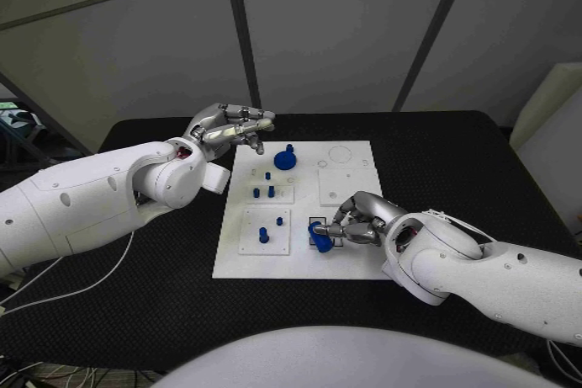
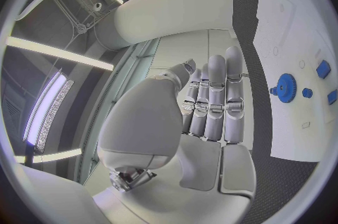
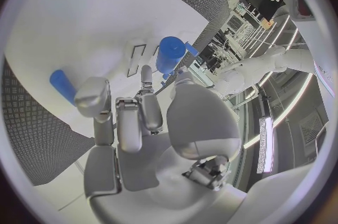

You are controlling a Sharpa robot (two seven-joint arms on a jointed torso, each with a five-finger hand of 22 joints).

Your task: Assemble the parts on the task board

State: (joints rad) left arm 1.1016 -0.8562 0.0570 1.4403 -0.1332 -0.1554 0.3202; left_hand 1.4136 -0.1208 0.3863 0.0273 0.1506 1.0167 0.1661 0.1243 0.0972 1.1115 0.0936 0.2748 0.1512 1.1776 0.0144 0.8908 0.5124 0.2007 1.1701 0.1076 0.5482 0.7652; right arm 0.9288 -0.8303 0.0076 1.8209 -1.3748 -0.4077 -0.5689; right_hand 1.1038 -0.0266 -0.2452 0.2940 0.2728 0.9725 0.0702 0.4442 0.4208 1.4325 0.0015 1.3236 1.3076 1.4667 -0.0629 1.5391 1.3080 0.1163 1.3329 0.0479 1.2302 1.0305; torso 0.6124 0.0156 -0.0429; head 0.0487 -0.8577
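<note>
The white task board (image 1: 351,266) lies in the middle of the black table (image 1: 461,152); on it stand several small blue parts, among them a toothed blue gear (image 1: 284,159) near the far edge, short blue pegs (image 1: 263,191) on a raised oblong tile at mid-board, and a taller peg (image 1: 263,234) on the nearer tile. The right hand (image 1: 353,221) rests over the near right portion of the board, its fingers closed around a blue cylindrical part (image 1: 320,236), which the right wrist view shows projecting beyond the fingertips (image 3: 145,74) toward the board; a second blue peg (image 3: 62,84) lies loose on the board beside this hand. The left hand (image 1: 228,125) hovers above the far left corner of the board, clear of it, fingers gathered together and holding nothing; in the left wrist view the gear (image 2: 285,88) sits on the board, apart from the fingers. Handling, by judgement: the parts appear to be rigid moulded plastic, light and smooth, hence prone to tipping or slipping in a metal grasp; the cylinder is best taken on its upper half, leaving the lower end free to enter its seat; the gear is best taken by its central hub or across its toothed rim; seating probably tolerates little tilt.
</note>
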